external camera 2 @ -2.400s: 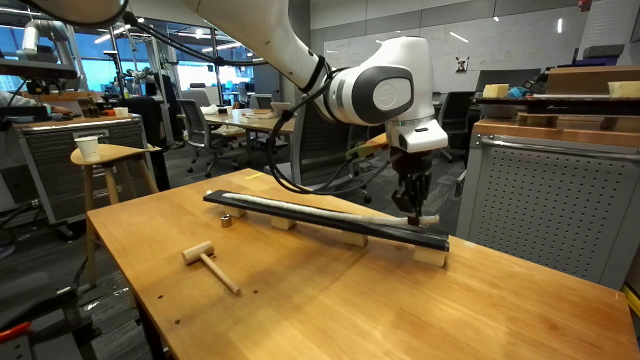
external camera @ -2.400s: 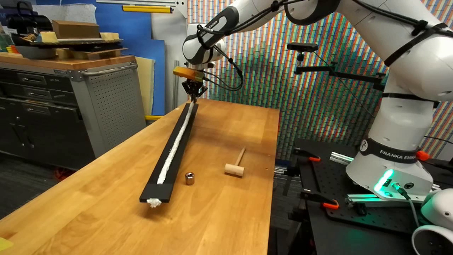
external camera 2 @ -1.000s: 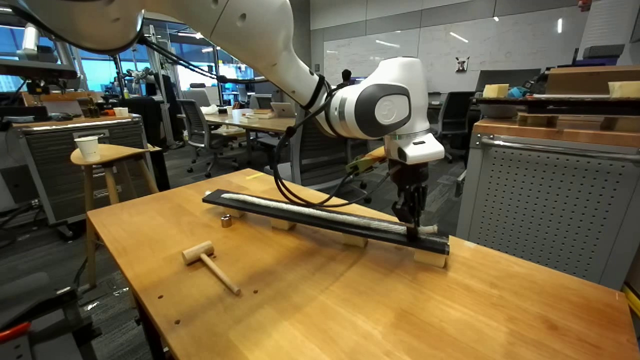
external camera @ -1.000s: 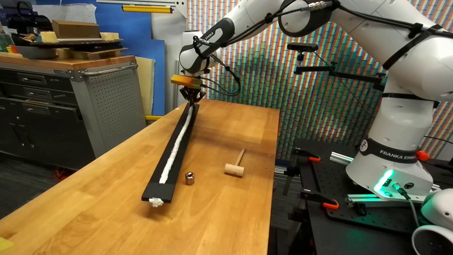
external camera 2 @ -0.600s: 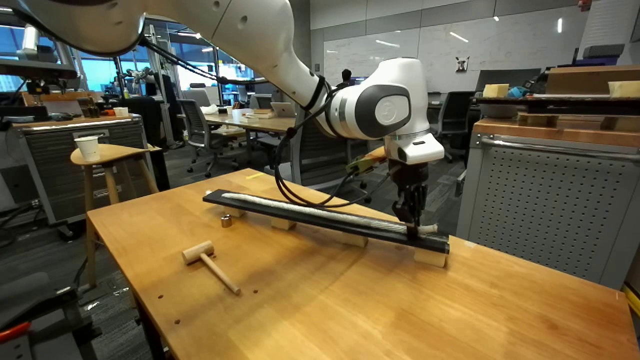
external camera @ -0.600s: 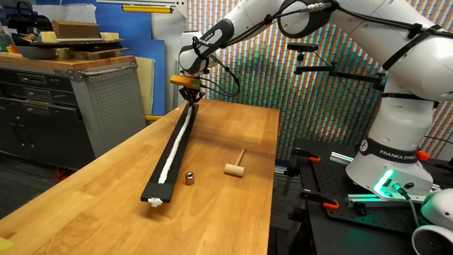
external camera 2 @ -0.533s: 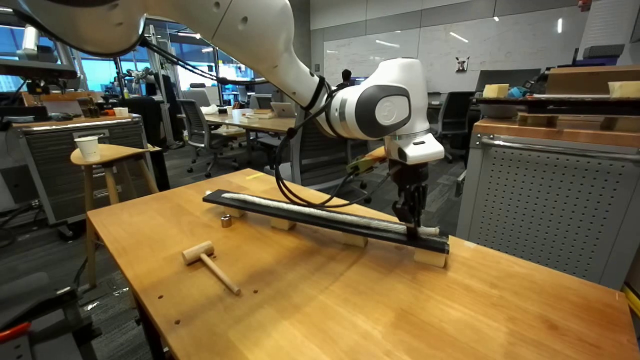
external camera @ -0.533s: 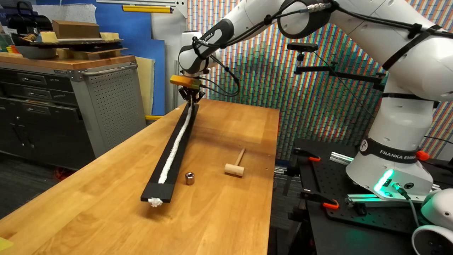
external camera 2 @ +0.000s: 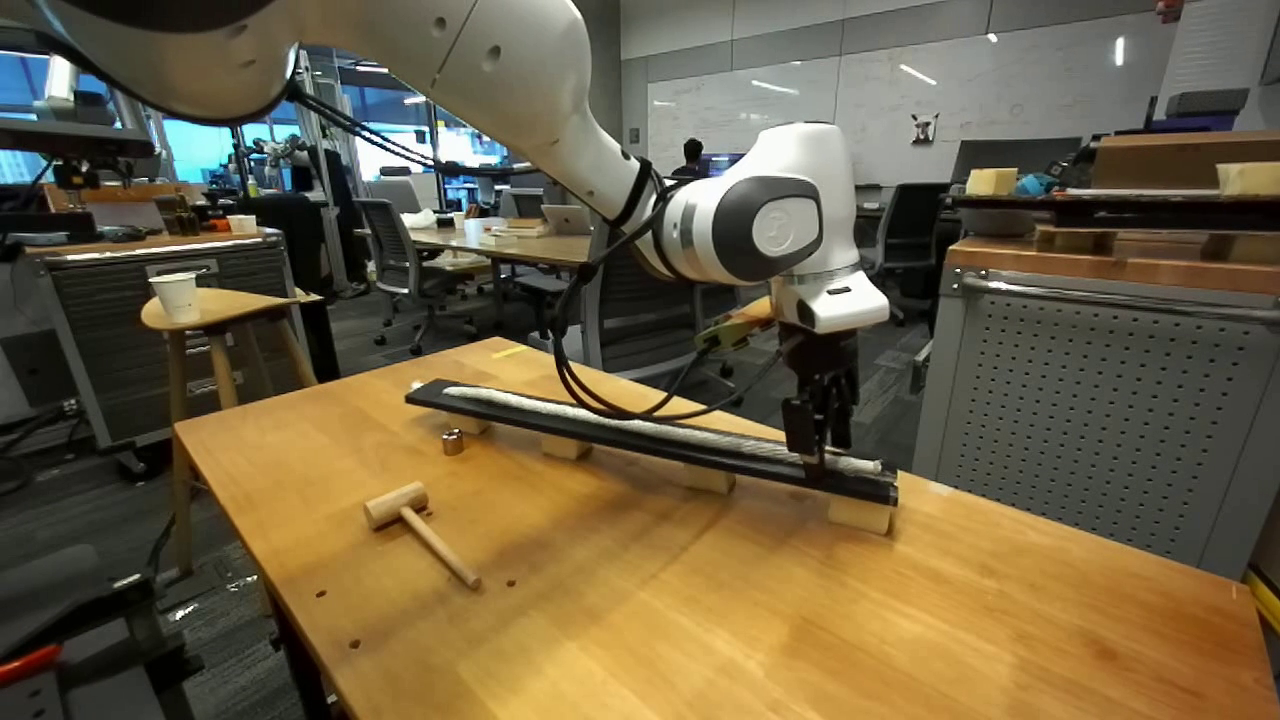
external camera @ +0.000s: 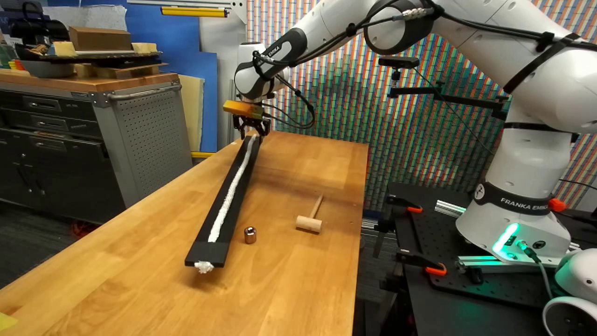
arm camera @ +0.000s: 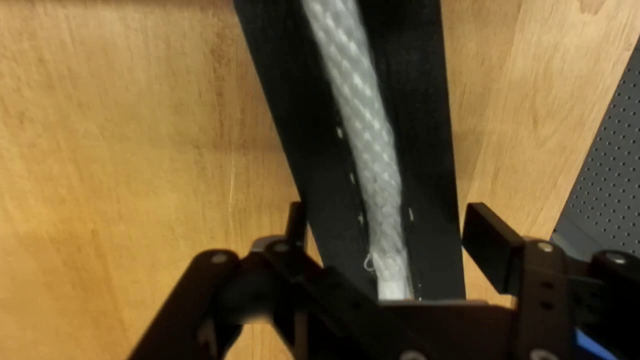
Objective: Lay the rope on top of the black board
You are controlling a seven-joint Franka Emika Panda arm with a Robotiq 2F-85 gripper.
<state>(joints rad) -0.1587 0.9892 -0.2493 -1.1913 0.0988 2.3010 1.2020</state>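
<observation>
Both exterior views were evenly lit and fairly sharp. The tan wooden bench (external camera: 298,280) carried a warm sheen, with soft-edged shadows beneath the long flat black board (external camera 2: 640,437). In an exterior view, blue-white glass panes (external camera 2: 205,150) beyond the bench's left corner were washed out, and thin glare streaks marked a broad whiteboard (external camera 2: 1010,110) past its far edge. Beyond the right edge in an exterior view, a green light strip (external camera: 506,237) glowed on the white robot base (external camera: 527,179). In the wrist view, the black gripper (arm camera: 387,229) was dark and slightly out of focus, while pale highlights flecked the braided white rope (arm camera: 367,125).
</observation>
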